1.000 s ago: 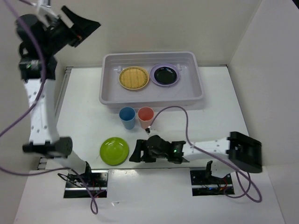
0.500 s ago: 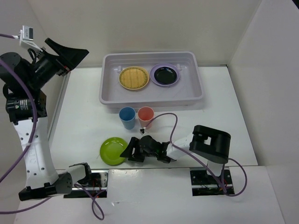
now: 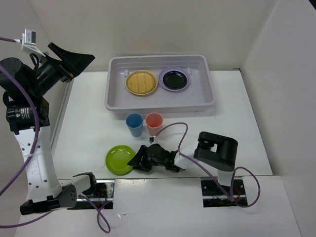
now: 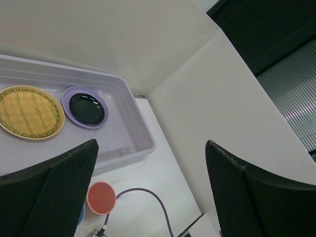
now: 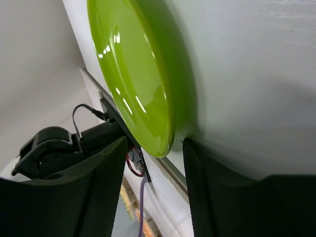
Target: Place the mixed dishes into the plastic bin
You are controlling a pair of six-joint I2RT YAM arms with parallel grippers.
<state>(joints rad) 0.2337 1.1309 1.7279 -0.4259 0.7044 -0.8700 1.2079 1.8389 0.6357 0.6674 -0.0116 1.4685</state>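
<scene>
The round glossy lime green plate's (image 3: 120,160) right rim sits between the low right gripper's (image 3: 135,162) spread, not-yet-pinching jaws, while the left gripper (image 4: 151,145) hangs far off, jaws wide.

Lime plate (image 5: 133,74), top probably off-frame

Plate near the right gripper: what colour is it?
The plate is glossy lime green, clearest in the right wrist view.
</scene>
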